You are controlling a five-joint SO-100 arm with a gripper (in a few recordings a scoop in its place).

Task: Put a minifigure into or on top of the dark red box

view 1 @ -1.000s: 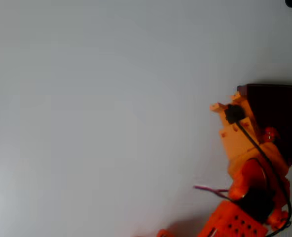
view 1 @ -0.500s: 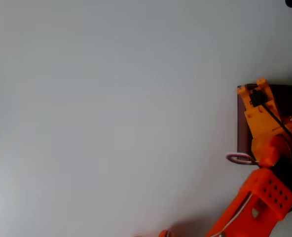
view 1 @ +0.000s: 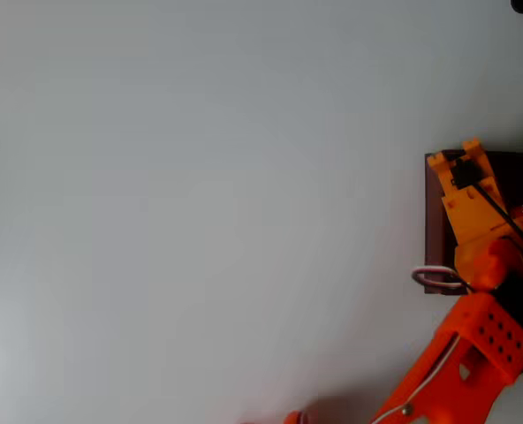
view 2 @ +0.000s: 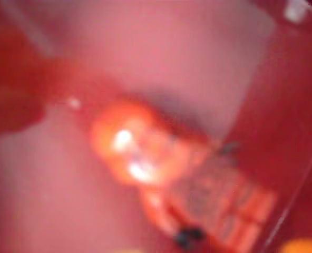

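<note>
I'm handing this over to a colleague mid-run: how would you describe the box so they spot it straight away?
In the overhead view, look past the bare pale table to the right edge of the picture, about halfway down. There sits the dark red box, rectangular, thin-walled and cut off by the frame, with the orange arm reaching over it. It is the only dark maroon shape against the bright orange arm.

In the overhead view the orange arm (view 1: pixel 460 371) is reaching in from the lower right corner, slanting up toward the right edge. Beyond its perforated orange link, the paler yellow-orange wrist (view 1: pixel 473 221) is pointing up the picture, with a black cable running along it. The hand (view 1: pixel 460 159) is sitting at the far tip; its fingers cannot be told open or closed.
</note>
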